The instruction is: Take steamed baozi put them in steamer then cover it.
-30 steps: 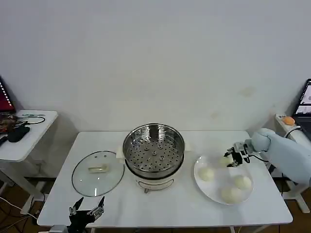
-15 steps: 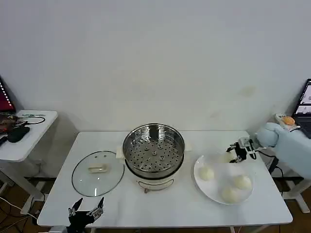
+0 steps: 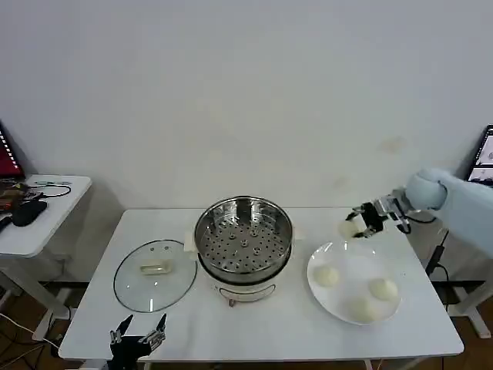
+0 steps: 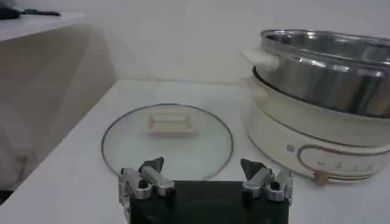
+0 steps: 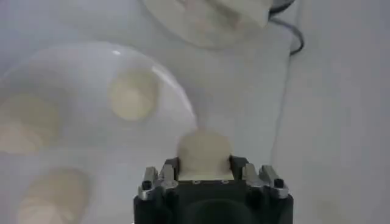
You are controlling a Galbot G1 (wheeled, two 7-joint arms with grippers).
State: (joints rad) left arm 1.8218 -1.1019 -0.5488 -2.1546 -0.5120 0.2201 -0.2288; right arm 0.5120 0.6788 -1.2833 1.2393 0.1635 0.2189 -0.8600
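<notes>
**Cream-white bun held above the plate; steamer uncovered**

Stainless steel, shiny and perforated across its bottom, forms the round steamer basket, which sits on a cream-white electric pot base with small side handles at the middle of the white table. No bun lies in the basket.

The right gripper is raised above the table's far right part, to the right of the steamer, over the white round plate's far rim. Its fingers are clamped on one small, round, pale cream-white steamed bun. In the right wrist view, the held bun sits squarely between the two fingers, clear of the plate below it.

Three further pale round buns lie on the plate: one at its left side, one at its right side and one at its near edge. They lie apart from one another.

The round clear glass cover, with a metal rim and a cream-white bar handle at its centre, lies flat on the table just to the left of the steamer, close to the pot base. The left wrist view shows the cover beside the pot base of the steamer.

The left gripper sits at the near left edge of the table, in front of the cover. Its fingers are spread apart and hold nothing; the left wrist view confirms the gap between the fingertips.
</notes>
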